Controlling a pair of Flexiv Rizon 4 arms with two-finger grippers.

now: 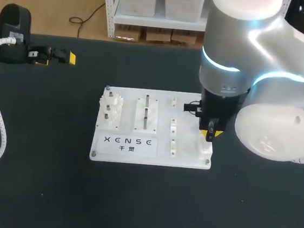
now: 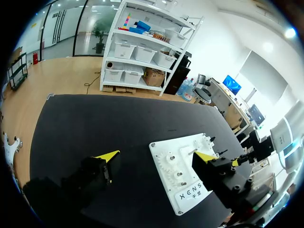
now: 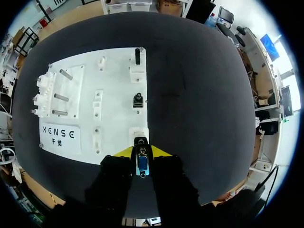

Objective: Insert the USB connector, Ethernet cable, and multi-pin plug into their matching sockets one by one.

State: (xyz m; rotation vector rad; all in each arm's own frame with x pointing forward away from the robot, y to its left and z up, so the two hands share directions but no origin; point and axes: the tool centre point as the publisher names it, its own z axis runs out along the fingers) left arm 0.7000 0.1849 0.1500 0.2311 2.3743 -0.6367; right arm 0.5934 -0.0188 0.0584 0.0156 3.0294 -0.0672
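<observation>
Now, blue-faced multi-pin plug [image 3: 141, 165], metal-rimmed, clamped in right tool [image 3: 140, 153]

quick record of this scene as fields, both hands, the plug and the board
board: white plastic, flat on black table
right hand: shut on blue multi-pin plug, right at white socket on board's edge
left hand: open, empty, away from board
other sockets: two black connectors appear plugged in

A white rectangular plastic board [image 1: 158, 106], black-lettered, lies on the matte black counter [image 1: 35, 189]; at its 5 o'clock, the yellow-tipped black right end effector [image 3: 141, 153] holds a blue-faced silver multi-pin plug [image 3: 142, 164].
</observation>
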